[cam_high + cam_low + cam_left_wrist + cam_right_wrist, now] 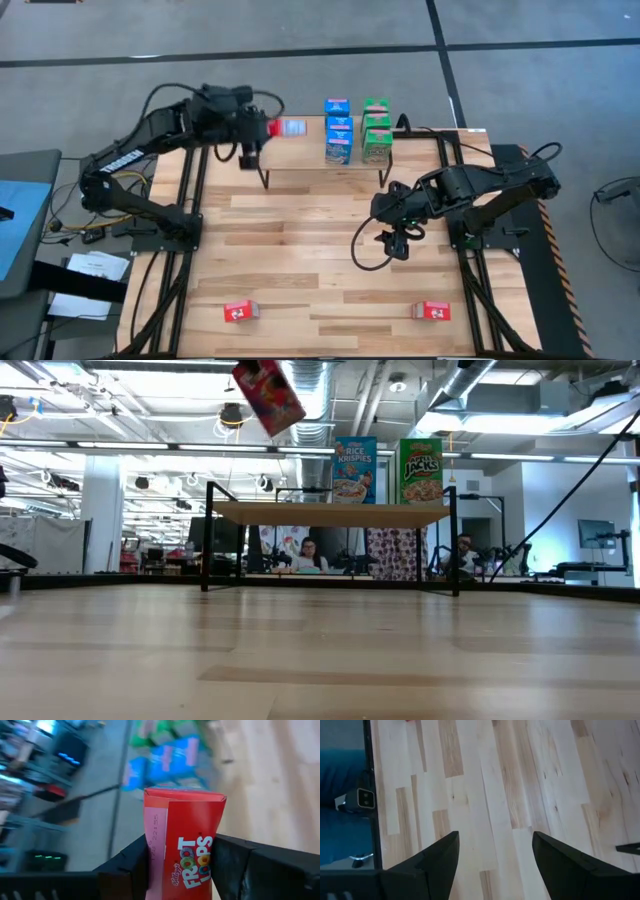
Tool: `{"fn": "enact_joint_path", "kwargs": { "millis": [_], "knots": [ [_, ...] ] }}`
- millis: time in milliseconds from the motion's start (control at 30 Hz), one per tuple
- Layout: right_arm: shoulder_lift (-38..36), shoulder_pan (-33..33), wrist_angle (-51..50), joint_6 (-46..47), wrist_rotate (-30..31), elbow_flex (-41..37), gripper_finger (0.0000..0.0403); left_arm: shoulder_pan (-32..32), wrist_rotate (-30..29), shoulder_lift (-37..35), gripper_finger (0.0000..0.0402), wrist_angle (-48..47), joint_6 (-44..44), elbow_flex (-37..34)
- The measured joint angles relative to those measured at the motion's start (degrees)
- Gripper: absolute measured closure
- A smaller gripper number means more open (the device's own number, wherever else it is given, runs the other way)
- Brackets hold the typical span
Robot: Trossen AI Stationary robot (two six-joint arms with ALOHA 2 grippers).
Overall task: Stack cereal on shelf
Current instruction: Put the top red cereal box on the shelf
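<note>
My left gripper (262, 128) is shut on a red cereal box (186, 845), which it holds high over the left end of the shelf (330, 513). In the low view this red box (268, 395) hangs tilted well above the shelf top. Blue cereal boxes (338, 131) and green ones (376, 130) stand on the right part of the shelf (300, 155). Two more red boxes (240, 312) (432, 311) lie near the table's front edge. My right gripper (395, 240) hangs open above the bare tabletop, right of the middle, and its fingers (440, 855) have nothing between them. My left gripper pinches the red box between its two fingers, one on the narrow pale side (152, 857) and one on the opposite side. The fingers come from the table's left, slanting down. The box sticks out past the fingertips, its printed front visible, tilted and lifted clear of shelf and table.
Bare shelf top (290, 160) lies left of the blue boxes. The slatted tabletop (320, 260) between the shelf and the front red boxes has no objects on it. Black frame rails (190, 220) run along both sides. People sit in the room beyond the shelf (310, 555).
</note>
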Motion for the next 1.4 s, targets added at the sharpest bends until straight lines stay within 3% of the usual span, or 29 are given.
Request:
{"fn": "enact_joint_path", "kwargs": {
  "millis": [300,633,800,1167,1400],
  "knots": [
    [0.0,0.0,0.47,0.01,0.0,0.04,0.0126,7.84,-0.51,2.57,0.025,8.1,9.61,2.83],
    [-0.01,0.0,1.42,0.01,0.07,0.04,0.0126,14.55,0.2,9.77,0.025,9.49,14.8,2.81],
    [-0.01,0.0,1.74,0.28,1.15,0.04,0.0126,15.29,0.73,11.42,0.0253,8.84,14.52,2.81],
    [-0.01,0.53,2.82,0.45,3.17,0.04,0.0126,15.56,10.48,11.33,0.0256,-0.98,6.07,2.79],
    [-0.01,2.2,3.08,0.45,3.54,0.04,0.0126,16.64,10.65,13.69,0.0256,-0.8,4.76,2.77]
  ]
}}
